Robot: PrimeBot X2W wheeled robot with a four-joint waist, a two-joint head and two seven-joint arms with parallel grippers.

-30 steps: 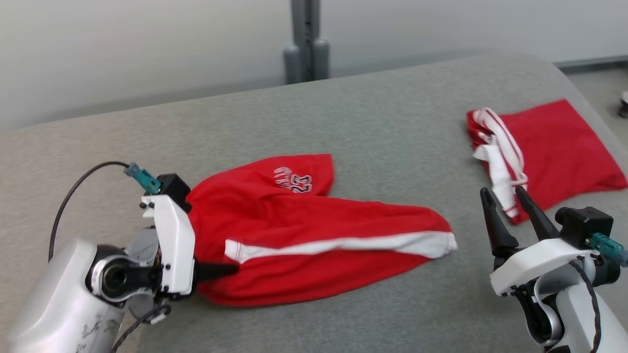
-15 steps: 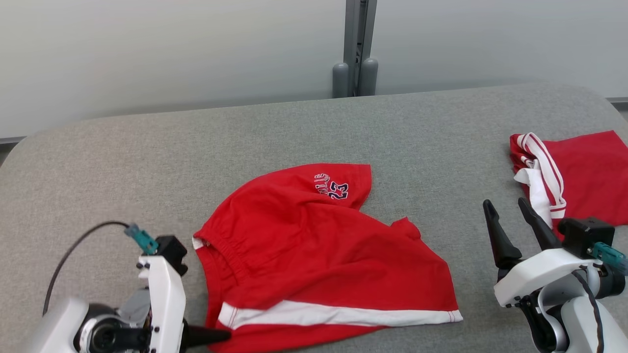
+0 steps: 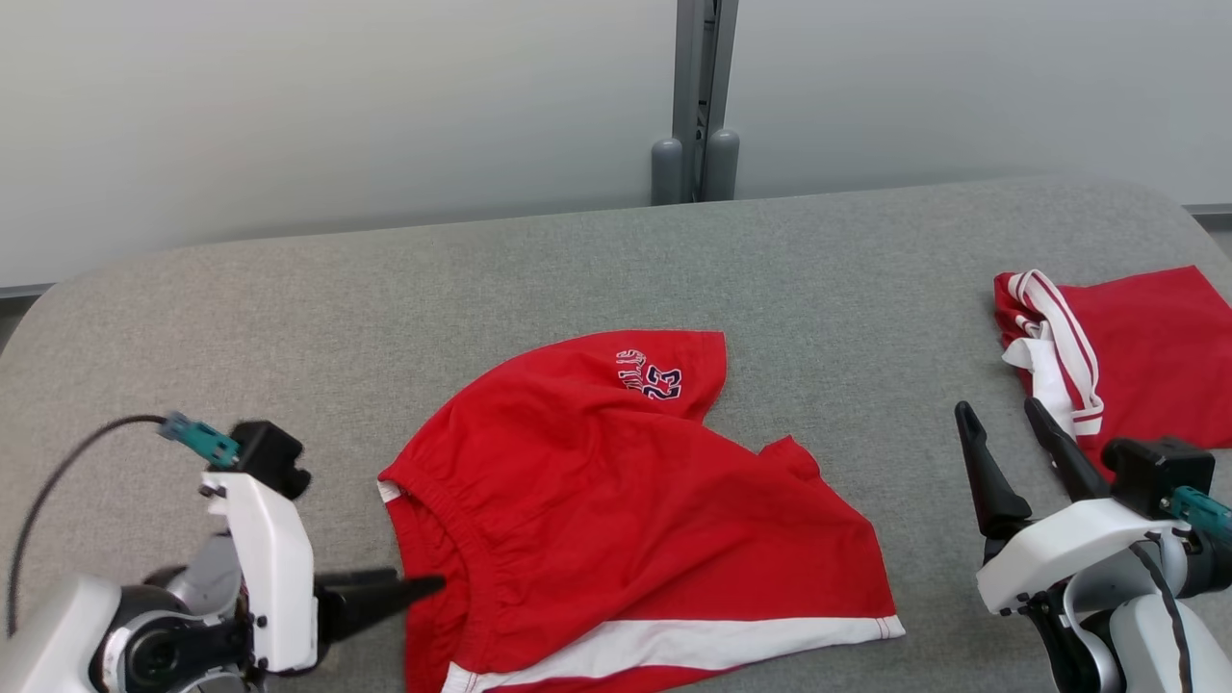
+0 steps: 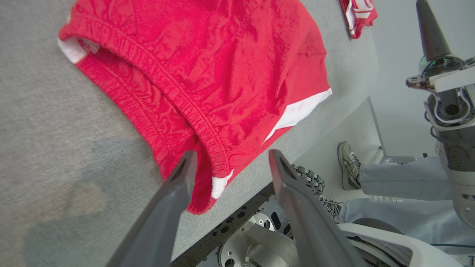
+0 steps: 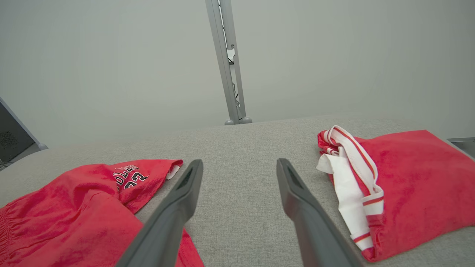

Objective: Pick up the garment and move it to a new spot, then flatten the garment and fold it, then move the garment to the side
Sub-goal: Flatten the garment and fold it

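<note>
Left tool (image 4: 233, 152) gapes beside rumpled red, white-striped garment (image 3: 626, 500).

Head cam: high, looks forward and down across the grey table (image 3: 577, 269) to the wall and post (image 3: 703, 87); mid range, most of the top in frame. Left wrist cam: close, looks along the left gripper (image 4: 232, 154) down onto the red shorts (image 4: 207, 66) at the table's near edge (view is rolled, so a person's shoe (image 4: 347, 163) on the floor lands lower right). Right wrist cam: low over the table, looks along the right gripper (image 5: 239, 162) nearly level toward the same post. All three share the red shorts and the folded red garment (image 5: 408, 178).
</note>
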